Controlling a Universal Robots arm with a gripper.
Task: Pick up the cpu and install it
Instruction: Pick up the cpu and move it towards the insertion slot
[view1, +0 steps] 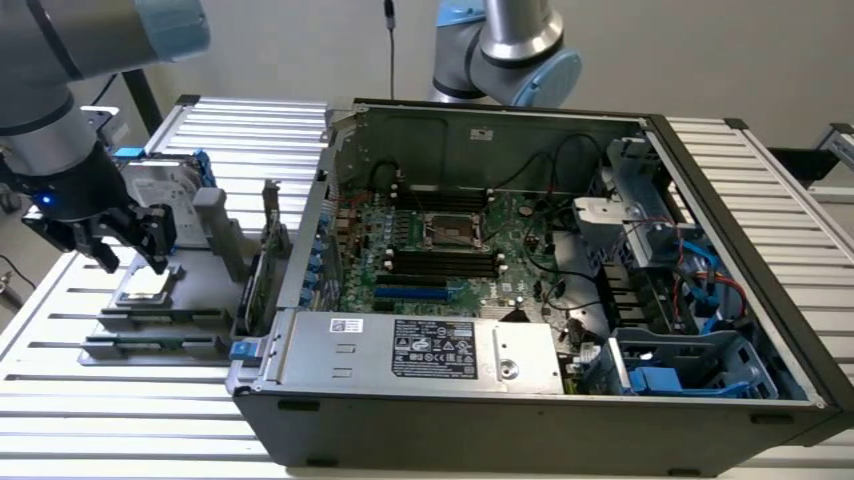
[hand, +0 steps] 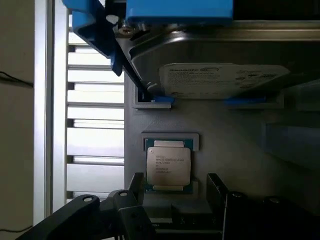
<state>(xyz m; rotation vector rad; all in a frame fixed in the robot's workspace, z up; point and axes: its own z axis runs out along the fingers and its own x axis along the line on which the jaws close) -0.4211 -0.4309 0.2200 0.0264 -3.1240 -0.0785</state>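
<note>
An open computer case (view1: 561, 400) filled the centre and right of the exterior view, with a robot arm (view1: 54, 90) at the upper left.

At the frame's left, a grey holder tray (view1: 107, 350) carried a silver hard drive (view1: 158, 185) in a blue bracket. Lower in the frame, the gripper (view1: 127, 258) hung with its claw spread wide and holding nothing. It was just above the cpu (view1: 147, 288), which lay flat in a tray recess outside the case.

The cpu (view1: 144, 287) (hand: 168, 166) is a small square chip with a silver-grey metal top bearing fine print and a green edge. It lies flat in a grey holder (hand: 235, 150), outside the computer case (view1: 534, 420).
</note>
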